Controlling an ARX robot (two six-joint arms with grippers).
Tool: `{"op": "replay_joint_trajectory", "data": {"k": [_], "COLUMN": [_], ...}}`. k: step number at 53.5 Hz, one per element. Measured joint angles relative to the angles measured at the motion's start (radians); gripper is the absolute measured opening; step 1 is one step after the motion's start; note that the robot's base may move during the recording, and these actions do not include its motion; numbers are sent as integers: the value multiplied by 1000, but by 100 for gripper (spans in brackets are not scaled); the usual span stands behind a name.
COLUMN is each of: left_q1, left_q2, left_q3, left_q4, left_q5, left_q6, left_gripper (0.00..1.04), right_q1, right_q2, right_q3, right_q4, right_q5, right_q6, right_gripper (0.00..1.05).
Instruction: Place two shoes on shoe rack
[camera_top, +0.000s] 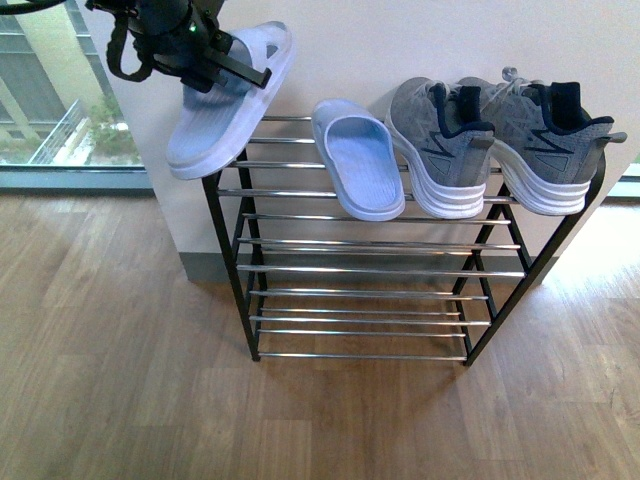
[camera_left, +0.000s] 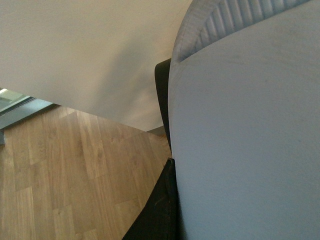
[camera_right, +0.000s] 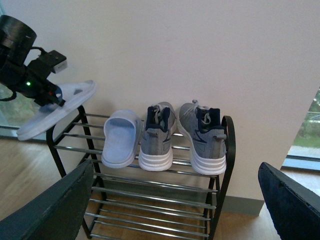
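One of the left claw (camera_top: 215, 60) fingertips is hidden behind the held slipper's strap

The black metal-framed shoe rack (camera_top: 228, 240) has painted, faintly shiny uprights and polished silver horizontal bars (camera_top: 370, 270) that catch the light. The two grey knit lace-up sneakers (camera_top: 500, 140) show a heathered cloth upper — matt and finely textured — over thick white soles with smooth, ribbed, rubbery sides. The light blue-white open-toe slide slipper (camera_top: 358, 160) on the rack looks like soft moulded foam or plastic, matt, with fine ridges along its footbed. The held slipper of the same kind (camera_left: 245, 135) shows a smooth matt strap with the ridged footbed beyond it. The wood-grain plank floor (camera_top: 120, 370) has a satin sheen — the pale wall (camera_right: 200, 55) is flat and matt.
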Motion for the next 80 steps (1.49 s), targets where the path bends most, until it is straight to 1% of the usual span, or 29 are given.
{"op": "replay_joint_trajectory", "data": {"k": [17,27,34,40,47,68,70,74,80], "left_q1": [-10,-23,-34,-52,-68,-55,-55,-55,-55], "left_q2": [143,222,278,303,317,320,320,320,320], "left_q3": [190,282,345,359,385,391,391,388,384], "left_q4": [-55,-89,-133,-140,-147,-121,-121,-120,-120], "left_q5": [8,-28,-50,-52,-79,-110,-114,-97,-98], "left_q6": [-2,-9,-57,-66,-78,-80,-82,-84,-85], "left_gripper": [2,2,2,2,2,2,5,16,32], "right_q1": [0,0,0,0,0,0,0,0,0], "right_q2": [0,0,0,0,0,0,0,0,0], "right_q3": [0,0,0,0,0,0,0,0,0], "right_q4": [0,0,0,0,0,0,0,0,0], "right_q5": [0,0,0,0,0,0,0,0,0], "right_q6": [0,0,0,0,0,0,0,0,0], "right_gripper": [95,95,95,95,95,95,95,95,95]}}
